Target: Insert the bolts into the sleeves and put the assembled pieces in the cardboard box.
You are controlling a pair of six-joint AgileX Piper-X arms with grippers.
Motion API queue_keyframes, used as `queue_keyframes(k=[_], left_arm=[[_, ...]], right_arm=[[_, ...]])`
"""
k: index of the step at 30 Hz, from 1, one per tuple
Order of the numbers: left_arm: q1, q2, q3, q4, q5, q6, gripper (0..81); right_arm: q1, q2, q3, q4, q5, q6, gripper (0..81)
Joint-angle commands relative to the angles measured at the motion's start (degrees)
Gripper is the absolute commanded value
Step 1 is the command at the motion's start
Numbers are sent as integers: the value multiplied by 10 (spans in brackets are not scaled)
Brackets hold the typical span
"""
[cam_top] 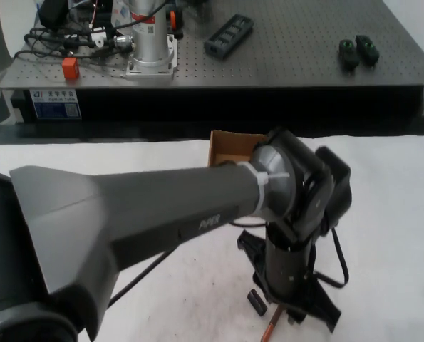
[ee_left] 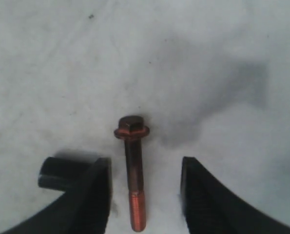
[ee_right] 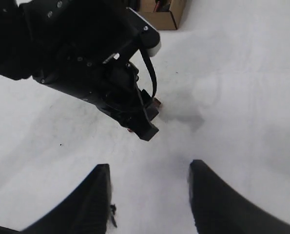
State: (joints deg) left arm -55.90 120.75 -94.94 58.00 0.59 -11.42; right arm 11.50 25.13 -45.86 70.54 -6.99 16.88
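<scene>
A copper flanged bolt (ee_left: 134, 170) lies flat on the white cloth, between the fingers of my left gripper (ee_left: 145, 168), which is open and straddles it without touching. A short black sleeve (ee_left: 57, 173) lies just outside one finger. From above, the left gripper (cam_top: 290, 310) points down over the bolt (cam_top: 272, 328) and the sleeve (cam_top: 256, 301) near the front edge. The cardboard box (cam_top: 229, 146) stands behind the arm's wrist. My right gripper (ee_right: 147, 195) is open and empty above the cloth, looking toward the left gripper (ee_right: 137, 117) and the box (ee_right: 157, 17).
The large left arm (cam_top: 140, 214) crosses the front left of the cloth. Behind the cloth stands a perforated metal bench (cam_top: 290, 50) with cables, an orange block (cam_top: 70, 68), a black tray (cam_top: 228, 34) and two dark green parts (cam_top: 358, 51).
</scene>
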Motion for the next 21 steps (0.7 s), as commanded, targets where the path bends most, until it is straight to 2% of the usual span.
queue_keyframes(k=[1,12,21], left_arm=[[-5,-6,20,-20,1,1,328],[-5,-6,44,-87,1,0,328],[-5,24,44,-69,19,-1,326]], right_arm=[[-3,-3,-4,-2,0,-2,371],[-3,-3,-4,34,0,0,371],[-3,-10,-4,37,0,0,371]])
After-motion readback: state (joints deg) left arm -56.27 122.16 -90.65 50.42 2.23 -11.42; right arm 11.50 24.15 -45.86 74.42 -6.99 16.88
